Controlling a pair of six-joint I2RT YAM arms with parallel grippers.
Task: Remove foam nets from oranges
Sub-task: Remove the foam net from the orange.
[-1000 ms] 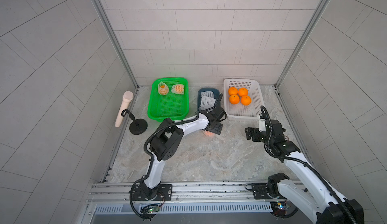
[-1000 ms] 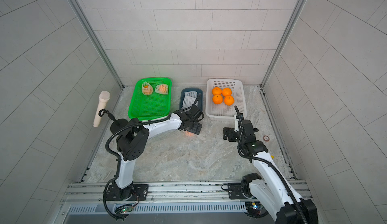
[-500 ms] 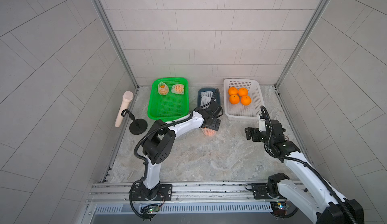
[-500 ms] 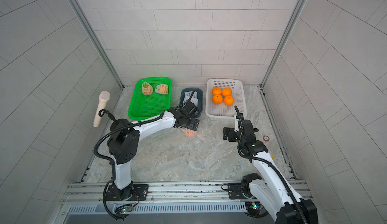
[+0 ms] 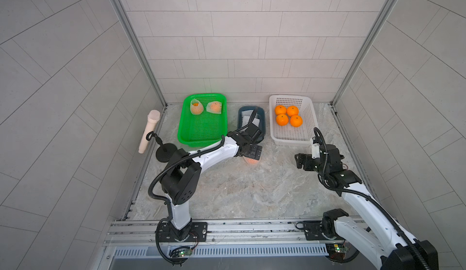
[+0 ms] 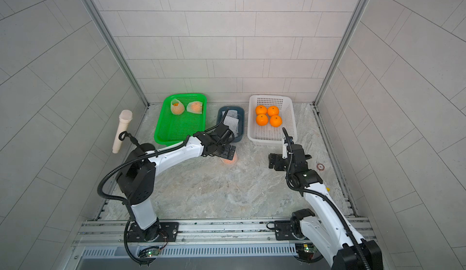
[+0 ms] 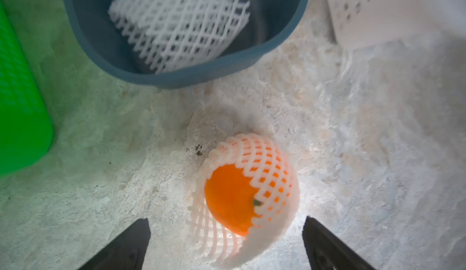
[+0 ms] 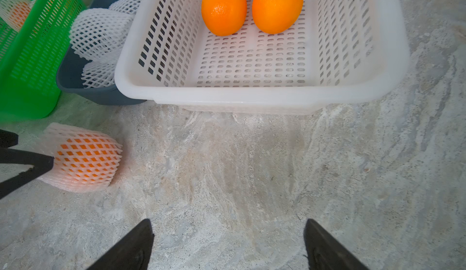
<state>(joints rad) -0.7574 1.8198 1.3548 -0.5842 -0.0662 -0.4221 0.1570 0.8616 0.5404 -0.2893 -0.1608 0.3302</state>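
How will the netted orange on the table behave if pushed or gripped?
The orange is round, so it would probably roll if pushed. Its foam net looks soft and loose at the open end, so it may squash or slip when gripped.

marble tabletop point(image 5: 239, 193): green basket point(image 5: 199, 130), blue bin point(image 7: 176, 80), white basket point(image 5: 290, 135), netted orange point(image 5: 251, 160), black stand point(image 5: 165, 152).

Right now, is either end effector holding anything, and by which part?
Nothing held: left end effector open around the netted orange; right end effector open, empty.

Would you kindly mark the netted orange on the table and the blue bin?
netted orange point(image 7: 234, 198): left wrist view, bare peel at net's mouth.
blue bin point(image 8: 100, 96): right wrist view, its outer wall.
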